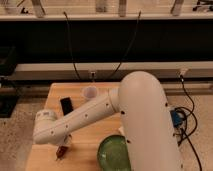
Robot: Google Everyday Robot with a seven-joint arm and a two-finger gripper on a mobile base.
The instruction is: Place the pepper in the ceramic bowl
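Near table's front-left: tool (pixel 64 146) gripping pepper (pixel 61 151).

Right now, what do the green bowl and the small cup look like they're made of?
Green bowl: likely glazed ceramic, glossy with highlights. Cup: probably thin plastic, translucent white. The claw is shut at the pepper, left of the bowl.

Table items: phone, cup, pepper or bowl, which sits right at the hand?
The pepper, dark red, at the hand near the table's front left; the others lie apart.
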